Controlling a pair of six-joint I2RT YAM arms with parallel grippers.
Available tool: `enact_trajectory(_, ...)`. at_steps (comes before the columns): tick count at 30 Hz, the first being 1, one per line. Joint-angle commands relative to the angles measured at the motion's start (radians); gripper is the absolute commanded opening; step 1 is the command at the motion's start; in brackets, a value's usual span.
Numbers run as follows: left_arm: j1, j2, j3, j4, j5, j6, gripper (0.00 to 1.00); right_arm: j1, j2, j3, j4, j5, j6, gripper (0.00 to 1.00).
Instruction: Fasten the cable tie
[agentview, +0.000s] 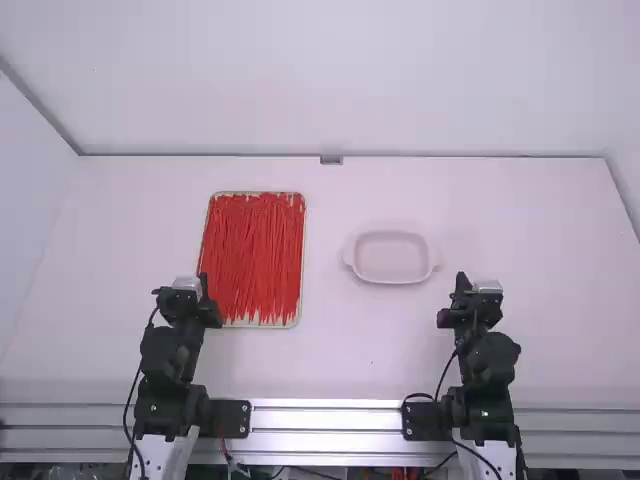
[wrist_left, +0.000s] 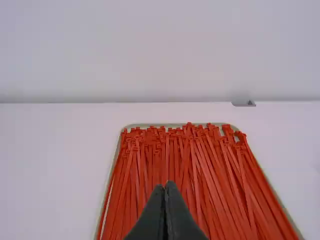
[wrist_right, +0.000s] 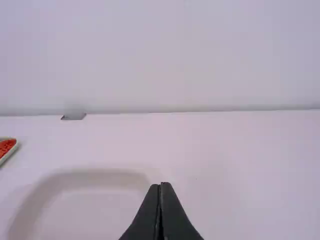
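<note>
One tray (agentview: 255, 326) holds red cable ties (agentview: 252, 258), far too many and too densely packed to count. The surface (agentview: 500, 220) also carries one white dish (agentview: 433, 262) and one small grey tab (agentview: 331, 159). There are two grippers: the left gripper (wrist_left: 165, 186) and the right gripper (wrist_right: 160, 185).

This was a robotics lab bench rather than a home or a shop. A bare white table (agentview: 520, 230) stood boxed in by plain white walls (agentview: 300, 70), like a test cell. A left arm (agentview: 172, 350) and a right arm (agentview: 485, 360) were mounted on an aluminium rail (agentview: 320, 418) along the near edge, with cables (agentview: 443, 378) running down to it. The props were laid out squarely: a tray (agentview: 256, 325) packed with identical red ties (agentview: 252, 258), and a white dish (agentview: 390, 256) beside it.
</note>
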Motion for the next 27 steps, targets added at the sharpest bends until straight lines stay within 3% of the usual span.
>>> enact_trajectory(1,0.0,0.0,0.0,0.0,0.0,0.0,0.0,0.0,0.0,0.0,0.0,-0.003,0.003,0.0)
enact_trajectory(15,0.002,0.082,0.076,-0.041,0.015,-0.006,0.08,0.009,0.078,0.069,-0.029,-0.015,0.003,0.08)
enact_trajectory(27,0.004,0.364,0.265,-0.145,0.039,-0.067,0.26,0.053,0.341,0.234,-0.102,-0.044,0.04,0.26)
